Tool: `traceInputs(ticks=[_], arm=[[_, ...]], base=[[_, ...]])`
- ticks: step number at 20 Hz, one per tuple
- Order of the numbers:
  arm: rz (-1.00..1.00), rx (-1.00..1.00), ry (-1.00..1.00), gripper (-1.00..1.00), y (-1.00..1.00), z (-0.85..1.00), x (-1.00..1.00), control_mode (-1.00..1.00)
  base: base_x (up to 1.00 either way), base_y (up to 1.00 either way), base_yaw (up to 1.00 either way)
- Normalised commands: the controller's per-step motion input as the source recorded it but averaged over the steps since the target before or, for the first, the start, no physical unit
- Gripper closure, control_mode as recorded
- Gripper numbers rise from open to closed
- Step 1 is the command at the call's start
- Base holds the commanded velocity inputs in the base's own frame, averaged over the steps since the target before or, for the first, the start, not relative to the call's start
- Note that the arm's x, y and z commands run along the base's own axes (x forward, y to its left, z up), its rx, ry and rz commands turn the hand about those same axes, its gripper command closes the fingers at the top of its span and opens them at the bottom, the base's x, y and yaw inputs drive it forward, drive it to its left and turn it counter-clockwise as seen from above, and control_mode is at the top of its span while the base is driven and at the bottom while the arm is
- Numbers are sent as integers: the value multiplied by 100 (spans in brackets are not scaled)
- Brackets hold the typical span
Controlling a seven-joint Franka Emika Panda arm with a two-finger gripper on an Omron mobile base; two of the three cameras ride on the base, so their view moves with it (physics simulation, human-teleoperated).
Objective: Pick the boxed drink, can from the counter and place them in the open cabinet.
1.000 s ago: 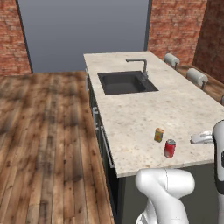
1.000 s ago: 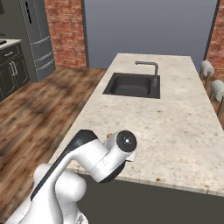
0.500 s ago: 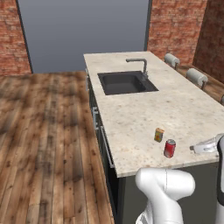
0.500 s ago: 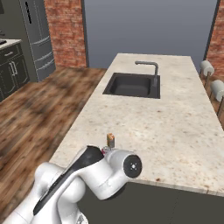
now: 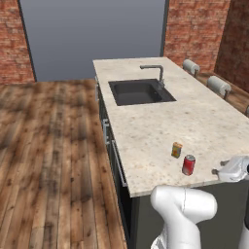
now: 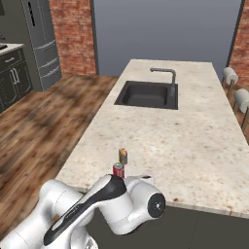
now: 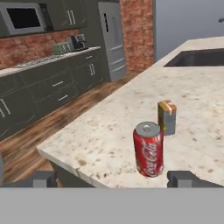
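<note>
Claw (image 7: 114, 178) released, jaws spread wide, nothing between them. It sits low at counter (image 7: 205, 100) height, looking level across the top, likely so the fingers can slide in on either side of an upright target.

Can (image 7: 148, 148) stands upright ahead of the claw, near, right of the midline between the fingertips but not yet between them. Carton (image 7: 167, 117) stands upright just beyond the can and a little to its right, close beside it, apart as far as I can tell. Both are near the counter's edge, within easy reach. Judgement: can goes first, being nearer.

Fingertips (image 7: 43, 179) are visible near the bottom of the hand view. In the right base view the arm covers the lower can (image 6: 118, 170). Cabinet's open bay not made out.
</note>
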Motion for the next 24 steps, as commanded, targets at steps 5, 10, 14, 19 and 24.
traceInputs(ticks=[5,10,14,19,24], arm=[[11,2,-12,-100,-12,-15,0,-100],[9,1,-2,-100,-6,-10,11,-100],[5,0,-1,-100,-4,-1,4,-100],[0,0,-2,-100,0,-4,17,-100],[3,0,0,-100,0,-2,28,-100]], base=[[0,0,0],[0,0,0],[0,0,0],[0,0,0],[0,0,0]])
